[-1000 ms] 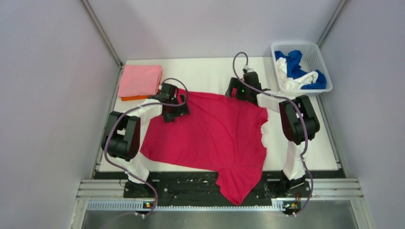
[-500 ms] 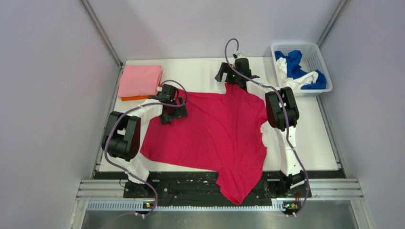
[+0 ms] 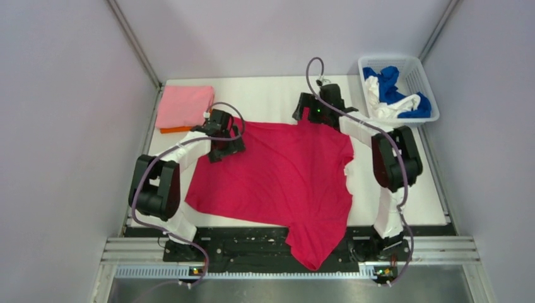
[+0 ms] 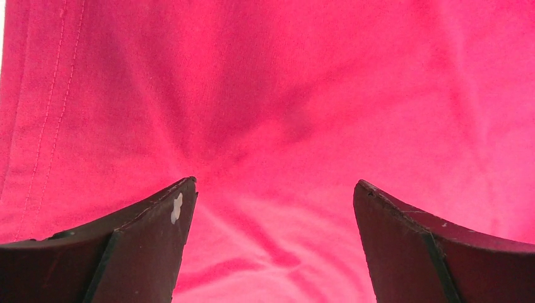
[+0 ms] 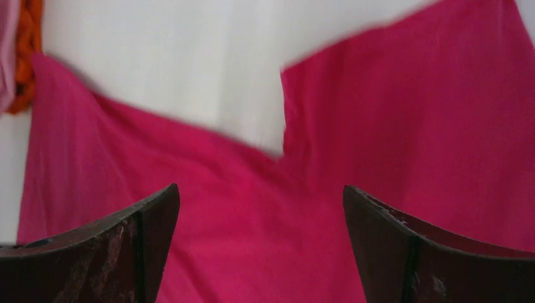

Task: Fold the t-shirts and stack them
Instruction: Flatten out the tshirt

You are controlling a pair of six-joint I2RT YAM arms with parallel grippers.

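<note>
The left pincer [image 4: 274,183] is open wide and holds nothing. The crimson-pink t-shirt [image 3: 284,177] lies right under it, wrinkled between its fingers. I cannot tell if the tips touch. The left arm bends and reaches over the shirt's far left corner. The right pincer [image 5: 260,187] is open wide too and empty, above the shirt's far edge, its arm bent at the elbow.

Behind the left pincer, a folded light pink t-shirt [image 3: 185,106] sits on an orange t-shirt [image 3: 169,130]. Right of the right pincer, a white basket [image 3: 413,76] holds a blue t-shirt [image 3: 388,79] and a white t-shirt [image 3: 386,108].
</note>
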